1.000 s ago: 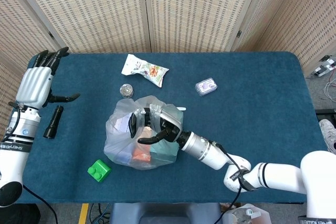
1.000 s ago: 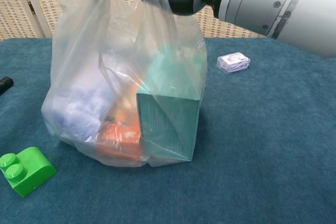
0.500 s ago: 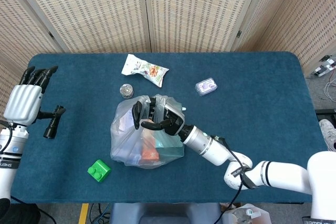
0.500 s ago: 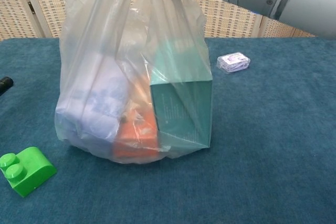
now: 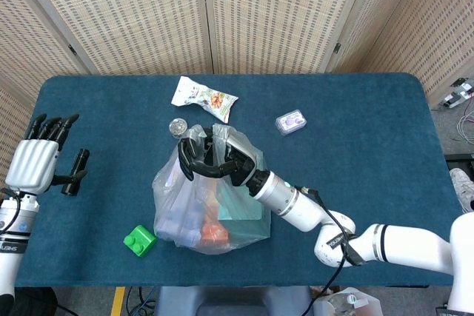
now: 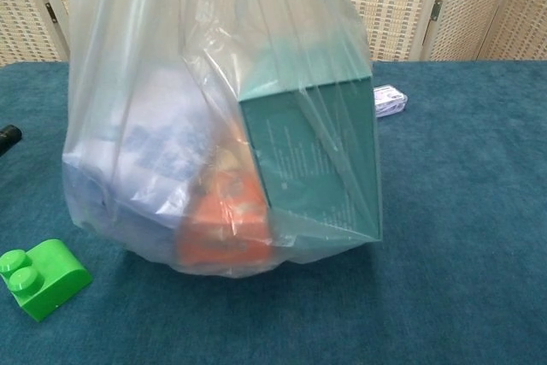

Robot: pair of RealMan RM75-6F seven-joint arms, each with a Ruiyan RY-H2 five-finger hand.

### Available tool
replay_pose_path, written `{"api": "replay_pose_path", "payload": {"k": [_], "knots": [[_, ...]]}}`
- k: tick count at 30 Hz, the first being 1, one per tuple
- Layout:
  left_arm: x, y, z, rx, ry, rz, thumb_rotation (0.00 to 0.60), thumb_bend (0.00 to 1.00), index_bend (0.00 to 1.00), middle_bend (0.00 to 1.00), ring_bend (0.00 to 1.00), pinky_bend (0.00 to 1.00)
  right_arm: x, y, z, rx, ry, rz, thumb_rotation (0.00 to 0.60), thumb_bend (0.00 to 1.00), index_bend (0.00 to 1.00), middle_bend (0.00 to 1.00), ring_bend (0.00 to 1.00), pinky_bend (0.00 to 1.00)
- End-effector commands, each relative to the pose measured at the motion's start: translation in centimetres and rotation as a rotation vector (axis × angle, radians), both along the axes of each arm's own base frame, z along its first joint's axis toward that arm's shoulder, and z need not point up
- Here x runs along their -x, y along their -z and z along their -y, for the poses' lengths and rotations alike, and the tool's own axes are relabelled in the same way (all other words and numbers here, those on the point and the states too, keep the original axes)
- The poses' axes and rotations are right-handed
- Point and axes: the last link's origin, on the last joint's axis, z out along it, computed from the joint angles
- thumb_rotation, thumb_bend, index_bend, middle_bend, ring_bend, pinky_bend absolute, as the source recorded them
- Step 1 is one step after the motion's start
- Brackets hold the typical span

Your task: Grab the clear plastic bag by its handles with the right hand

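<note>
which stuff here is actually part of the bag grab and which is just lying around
Part of the job:
- clear plastic bag, with a teal box and other goods inside
- its handles
- right hand, gripping the handles

Just lying about:
- green brick
- black flashlight
- snack packet
- small clear case
- left hand, holding nothing

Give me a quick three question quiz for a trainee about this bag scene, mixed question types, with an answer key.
1. True or false: the right hand grips the handles of the clear plastic bag.
2. Multiple choice: which thing lies nearest the left hand? A) green block B) black flashlight C) snack packet
3. Fill in: the large box inside the bag is ____ in colour.

Key:
1. True; its fingers are closed around the gathered handles.
2. B.
3. Teal; the teal box leans beside an orange packet.
</note>
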Motion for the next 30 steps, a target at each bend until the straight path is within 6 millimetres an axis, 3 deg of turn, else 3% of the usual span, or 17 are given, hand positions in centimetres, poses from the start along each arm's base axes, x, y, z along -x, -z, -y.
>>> {"api": "replay_pose_path", "payload": {"k": [1, 8, 13, 30], "knots": [[1.1, 0.9, 1.2, 0.014, -0.019, -0.011, 0.600, 0.02, 0.08, 0.15, 0.10, 0.00, -0.9, -0.8, 0.0, 0.009, -0.009, 0.006, 0.600, 0.29, 0.65, 0.64, 0.61, 0.68], [3.5, 2.7, 3.7, 0.054, -0.079, -0.027, 0.600, 0.02, 0.08, 0.14, 0.10, 0.00, -2.4, -2.2, -0.3, 0.027, -0.030, 0.025, 0.600, 0.30, 0.67, 0.66, 0.63, 0.70], [4.2, 2.7, 4.7, 0.044, -0.092, -0.028, 0.600, 0.02, 0.08, 0.14, 0.10, 0.00, -2.5, -2.4, -0.3, 0.033, -0.024, 0.022, 0.600, 0.30, 0.67, 0.66, 0.63, 0.70], [4.6, 2.9, 5.5, 0.031, -0.097, -0.014, 0.600, 0.02, 0.08, 0.14, 0.10, 0.00, -2.2, -3.1, -0.5, 0.048, -0.016, 0.025, 0.600, 0.30, 0.67, 0.66, 0.63, 0.70]]}}
